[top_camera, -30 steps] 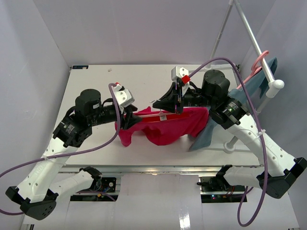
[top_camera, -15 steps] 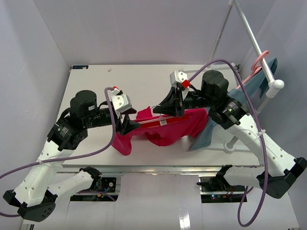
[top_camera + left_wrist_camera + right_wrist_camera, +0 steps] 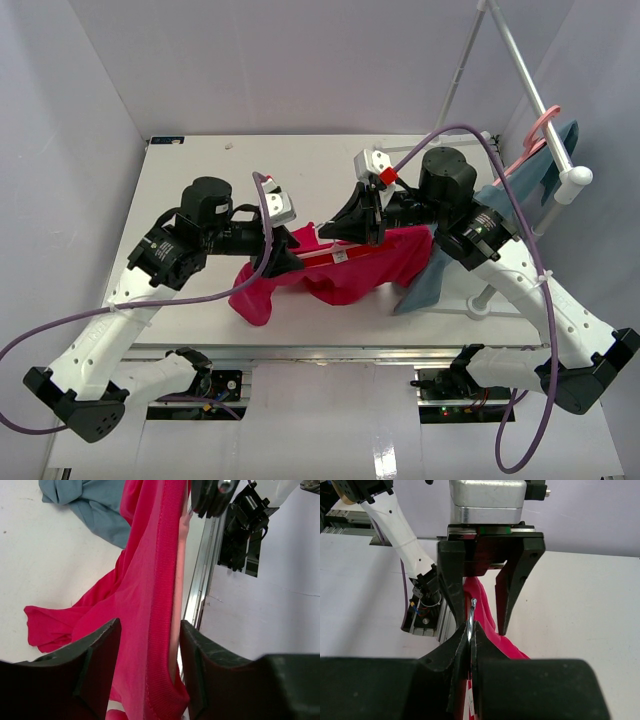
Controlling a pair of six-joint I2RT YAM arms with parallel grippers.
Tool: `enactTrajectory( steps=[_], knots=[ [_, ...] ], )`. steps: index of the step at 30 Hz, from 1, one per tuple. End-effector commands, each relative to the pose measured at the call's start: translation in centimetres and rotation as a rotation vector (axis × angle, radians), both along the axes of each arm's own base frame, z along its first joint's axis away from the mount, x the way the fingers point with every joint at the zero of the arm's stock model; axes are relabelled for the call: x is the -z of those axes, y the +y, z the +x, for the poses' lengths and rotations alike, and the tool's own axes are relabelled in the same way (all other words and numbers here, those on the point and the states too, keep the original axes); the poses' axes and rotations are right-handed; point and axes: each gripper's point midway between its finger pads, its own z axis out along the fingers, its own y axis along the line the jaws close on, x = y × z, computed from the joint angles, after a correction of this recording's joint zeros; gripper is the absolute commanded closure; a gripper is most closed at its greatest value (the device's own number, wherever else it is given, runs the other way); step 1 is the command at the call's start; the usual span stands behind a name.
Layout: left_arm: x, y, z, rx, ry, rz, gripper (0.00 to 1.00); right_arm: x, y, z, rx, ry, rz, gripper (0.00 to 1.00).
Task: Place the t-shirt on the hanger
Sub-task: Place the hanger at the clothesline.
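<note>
Nearby teal garment [image 3: 432, 272] touches t-shirt [image 3: 340, 270]; left gripper [image 3: 150, 675] spread, right gripper [image 3: 470, 630] pinching hanger [image 3: 179, 580].

pale lilac walls [image 3: 300, 60] enclose a white table [image 3: 200, 170], seemingly evenly lit.

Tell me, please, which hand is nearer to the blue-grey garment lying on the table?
Right. The right hand is over the red t-shirt, close to the blue-grey garment. The left hand is farther, at the t-shirt's opposite end.

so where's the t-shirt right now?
Top view: the t-shirt hangs mid-table between the left gripper and right gripper, with the blue-grey garment just to its right.
</note>
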Motion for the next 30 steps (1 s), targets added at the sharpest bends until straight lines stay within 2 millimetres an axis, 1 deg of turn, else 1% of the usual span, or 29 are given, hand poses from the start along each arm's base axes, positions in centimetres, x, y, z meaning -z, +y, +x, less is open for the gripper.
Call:
enactTrajectory(
  steps=[1,2,5,7,9,10,12,14,16,18,21,24,26,30],
  knots=[
    [0.0,-0.3,-0.7,0.043,0.013,-0.016,0.47,-2.1,-0.3,-0.8,-0.029,-0.054,0.075,0.92],
    [0.1,-0.5,-0.7,0.05,0.021,-0.016,0.53,-2.2,-0.2,-0.9,-0.029,-0.052,0.079,0.92],
    [0.3,-0.5,-0.7,0.057,0.024,-0.016,0.85,-1.6,-0.1,-0.8,-0.03,-0.04,0.075,0.92],
    [0.3,-0.4,-0.8,0.055,0.014,-0.017,1.0,-1.2,0.0,-0.5,-0.024,-0.033,0.069,0.92],
    [0.4,-0.2,-0.9,0.048,0.006,-0.02,1.0,-0.6,0.2,-0.2,-0.015,-0.024,0.053,0.92],
    [0.5,-0.1,-0.8,0.04,0.002,-0.017,1.0,-0.4,0.2,0.0,-0.008,-0.026,0.047,0.89],
    [0.5,0.1,-0.7,0.023,-0.007,-0.013,1.0,0.1,0.3,0.2,-0.005,-0.028,0.032,0.78],
    [0.7,0.5,-0.6,-0.004,-0.017,-0.006,1.0,0.9,0.2,0.4,0.008,-0.028,0.004,0.62],
    [1.0,1.0,-0.7,-0.029,-0.021,-0.001,1.0,1.6,-0.1,1.0,0.037,-0.043,-0.022,0.52],
    [1.4,1.5,-0.9,-0.049,-0.026,0.005,1.0,2.1,-0.4,1.7,0.071,-0.051,-0.057,0.47],
    [1.9,2.2,-1.1,-0.081,-0.042,0.009,1.0,2.6,-0.9,2.2,0.09,-0.064,-0.121,0.37],
    [1.8,2.7,-1.5,-0.09,-0.061,-0.001,1.0,3.8,-1.7,2.8,0.129,-0.07,-0.195,0.33],
    [1.4,3.0,-2.0,-0.085,-0.075,-0.015,1.0,5.8,-2.3,3.2,0.131,-0.071,-0.287,0.32],
    [1.1,3.2,-2.4,-0.086,-0.086,-0.023,1.0,7.8,-3.0,3.2,0.103,-0.075,-0.387,0.31]
  ],
)
